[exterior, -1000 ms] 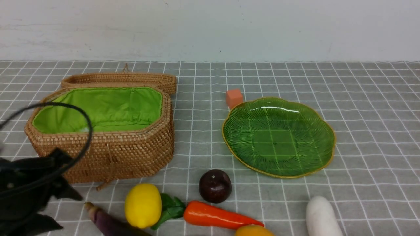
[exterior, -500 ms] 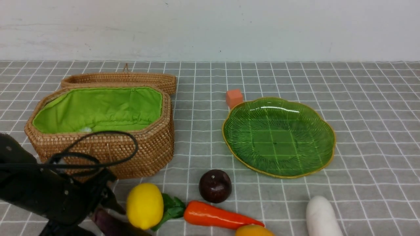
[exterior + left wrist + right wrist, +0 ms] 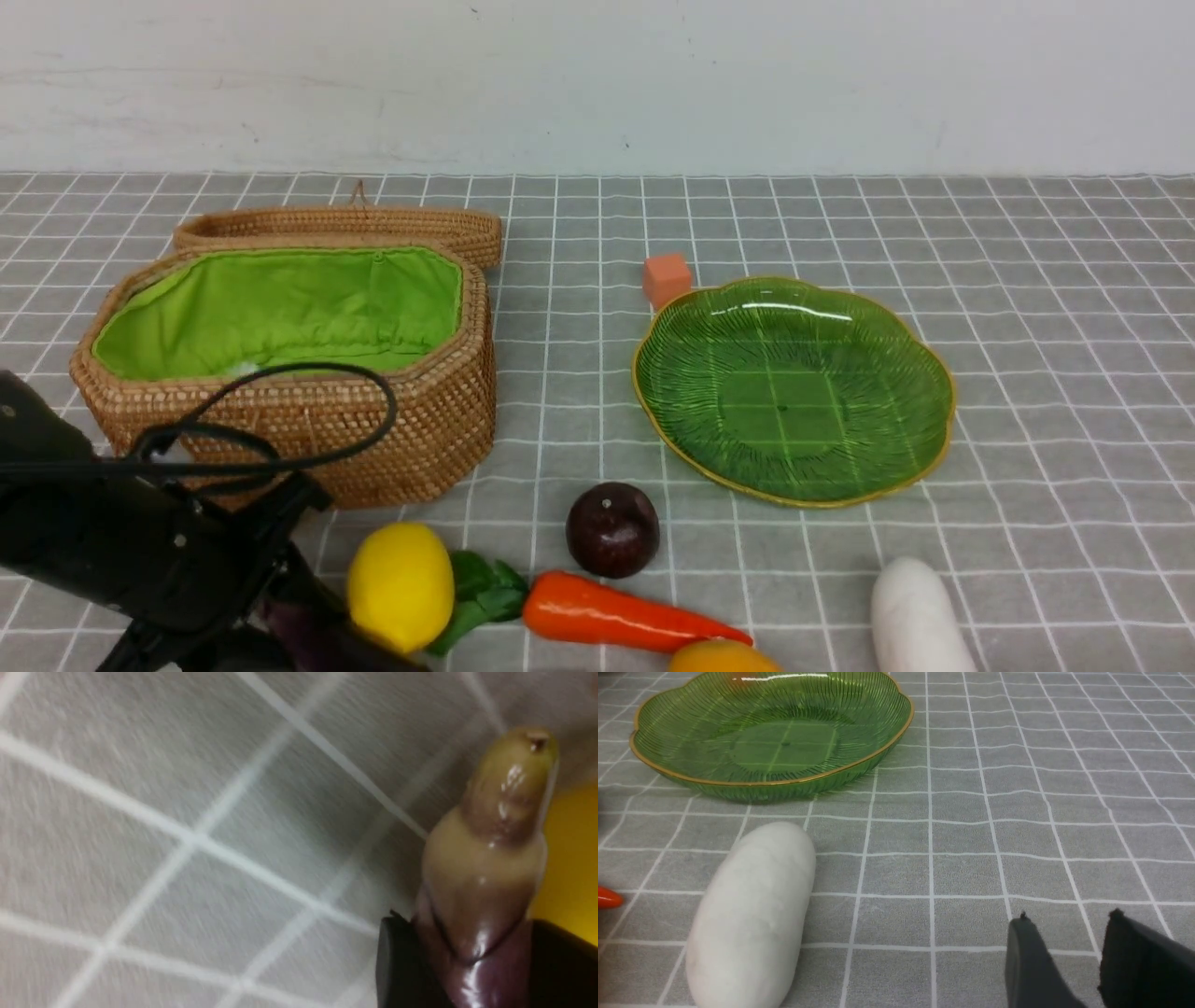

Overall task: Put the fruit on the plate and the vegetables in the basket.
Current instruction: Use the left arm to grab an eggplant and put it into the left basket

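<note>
Inspector: Hazards at this point?

Assessor: Left gripper (image 3: pixel 472 956) grasps the purple eggplant (image 3: pixel 486 858) at lower left of the front view, jaws snug on either side. The glossy skin may let it slip out on lifting. The lemon (image 3: pixel 400 585) sits just beside it and could be knocked rolling. The cable (image 3: pixel 308 411) loops before the basket (image 3: pixel 373 439), centre left, and may snag the rim.

Inspector: Other arm?

Assessor: Right gripper (image 3: pixel 1069 914) stands parted, holding nothing, near the radish (image 3: pixel 918 616).

Inspector: Count?

Assessor: Three fruits: lemon, plum (image 3: pixel 611 529), mango (image 3: pixel 721 657). Three vegetables: purple eggplant, radish, carrot (image 3: pixel 616 613). One basket, one plate (image 3: pixel 794 392), one cube (image 3: pixel 667 278). All six pieces lie along the lower edge; the plate, centre right, is bare.
</note>
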